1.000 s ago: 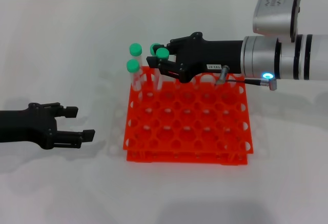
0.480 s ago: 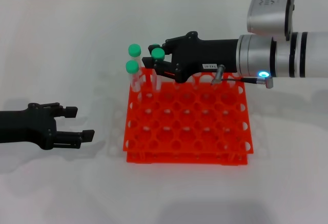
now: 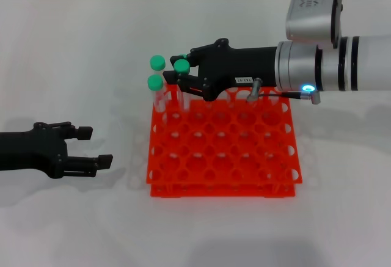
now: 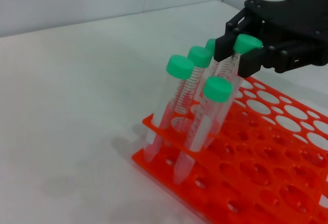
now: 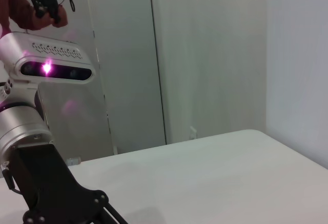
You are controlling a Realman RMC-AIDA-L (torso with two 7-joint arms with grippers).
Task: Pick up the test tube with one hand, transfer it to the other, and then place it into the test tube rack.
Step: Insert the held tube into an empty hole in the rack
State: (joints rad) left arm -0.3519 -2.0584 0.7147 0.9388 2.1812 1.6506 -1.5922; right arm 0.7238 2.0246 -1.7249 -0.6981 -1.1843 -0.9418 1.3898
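The orange test tube rack stands at the middle of the white table. My right gripper, black with a white label, is over the rack's far left corner, shut on a green-capped test tube. In the left wrist view that gripper pinches the tube just below its cap, and the tube leans with its lower end down at the rack. My left gripper is open and empty, low over the table to the left of the rack.
Other green-capped tubes lean in the holes of the rack's far left corner, right beside the held one; they also show in the left wrist view. The right wrist view shows only arm, wall, table and, at the top left, a person's hand with a small black device.
My right gripper has moved a little to the left with the tube in it. The rack has stayed in place. The left gripper has not moved.
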